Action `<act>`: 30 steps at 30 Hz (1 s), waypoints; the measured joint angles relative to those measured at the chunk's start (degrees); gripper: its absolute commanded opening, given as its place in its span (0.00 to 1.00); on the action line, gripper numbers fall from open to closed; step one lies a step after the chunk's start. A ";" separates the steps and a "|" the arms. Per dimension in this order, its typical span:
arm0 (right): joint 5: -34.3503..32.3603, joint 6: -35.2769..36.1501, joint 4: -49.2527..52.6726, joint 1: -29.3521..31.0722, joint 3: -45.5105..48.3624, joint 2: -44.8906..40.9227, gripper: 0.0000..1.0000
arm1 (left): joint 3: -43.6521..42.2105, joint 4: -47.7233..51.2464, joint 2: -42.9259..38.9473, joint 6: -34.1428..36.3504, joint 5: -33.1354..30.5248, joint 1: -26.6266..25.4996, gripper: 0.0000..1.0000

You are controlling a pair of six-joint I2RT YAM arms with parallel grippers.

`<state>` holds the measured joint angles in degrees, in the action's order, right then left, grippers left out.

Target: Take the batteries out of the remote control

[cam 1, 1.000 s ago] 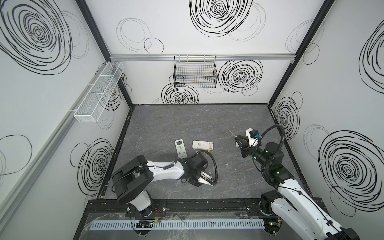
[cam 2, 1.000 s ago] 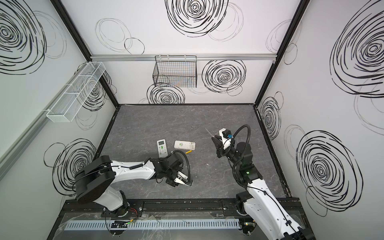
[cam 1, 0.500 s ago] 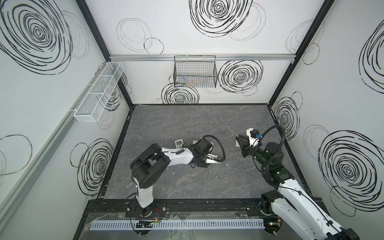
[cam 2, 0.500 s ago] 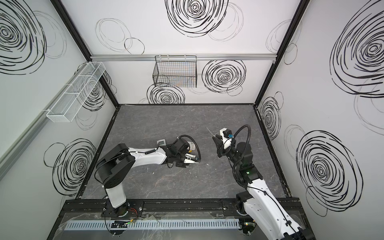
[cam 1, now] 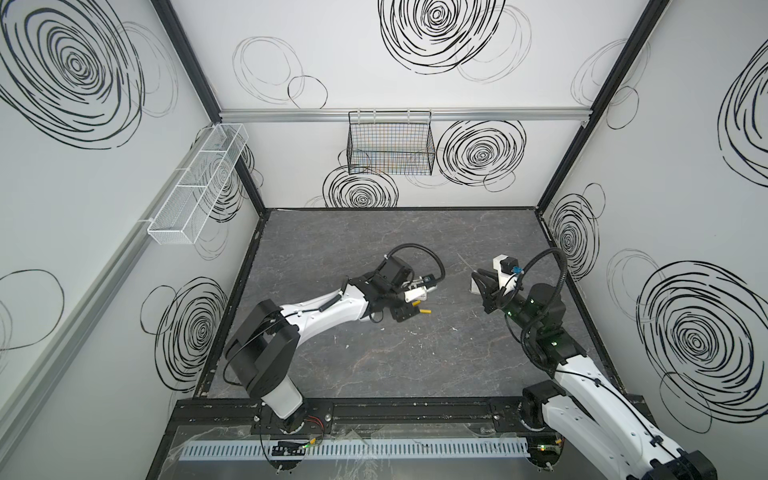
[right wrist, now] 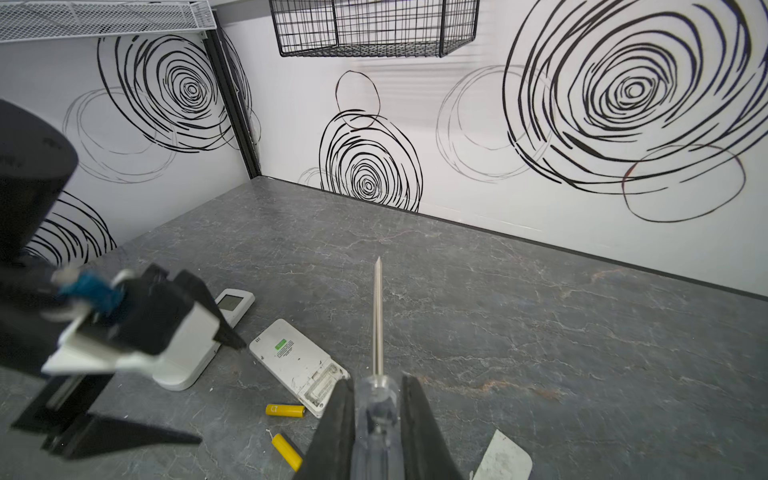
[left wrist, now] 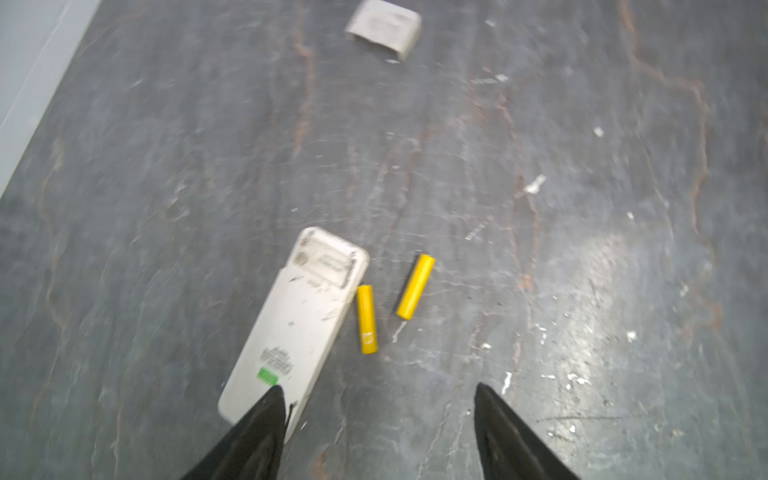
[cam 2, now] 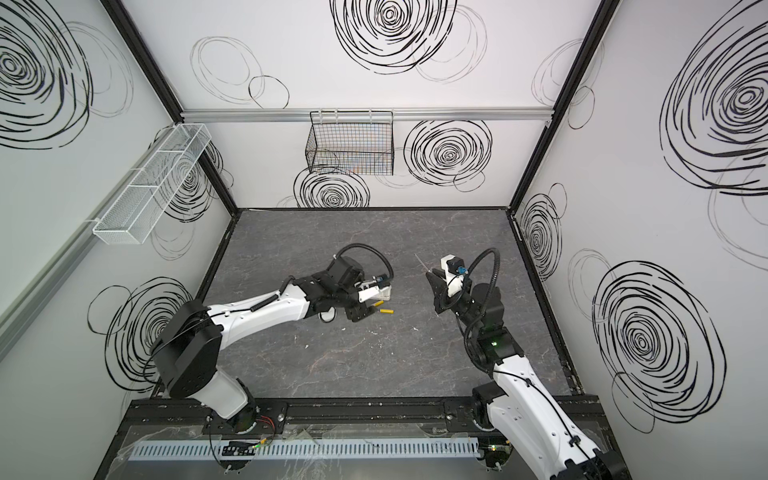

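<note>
**Two yellow cells out on the table; left jaws wide**

Left gripper (left wrist: 376,388): jaws spread wide, nothing between them. One fingertip (left wrist: 270,411) overlaps the near end of the white rectangular plastic remote (left wrist: 295,324); cannot tell whether they touch. The remote lies back-up on the grey marbled table (left wrist: 582,166), battery bay uncovered at its far end.

Two bright yellow cylindrical batteries lie just ahead of the jaws. One battery (left wrist: 367,319) is right beside the remote's edge; the second battery (left wrist: 415,286) is slightly further out, not touching the first. Well beyond them lies a small white plastic cover (left wrist: 384,27).

Right gripper (right wrist: 377,380): clamped on a clear-handled, steel-shafted screwdriver (right wrist: 378,316), raised above the table, shaft pointing straight ahead of the jaws.
</note>
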<state>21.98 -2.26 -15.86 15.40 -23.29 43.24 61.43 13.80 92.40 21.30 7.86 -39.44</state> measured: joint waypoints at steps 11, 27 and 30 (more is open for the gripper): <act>-1.66 -9.07 -4.81 0.20 5.40 8.22 0.00 | -8.07 -3.17 -1.79 -25.03 1.51 20.00 0.96; -6.82 -20.92 -12.70 3.89 11.10 19.02 0.00 | -9.70 -3.63 2.64 -40.02 -10.43 16.44 0.97; -7.56 -21.86 -14.23 4.39 11.32 21.00 0.00 | -9.68 -3.72 3.80 -41.40 -11.96 16.22 0.98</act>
<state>14.41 -24.12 -30.09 19.79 -11.97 64.25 51.75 10.09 96.20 -20.10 -4.10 -23.22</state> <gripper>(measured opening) 0.186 0.976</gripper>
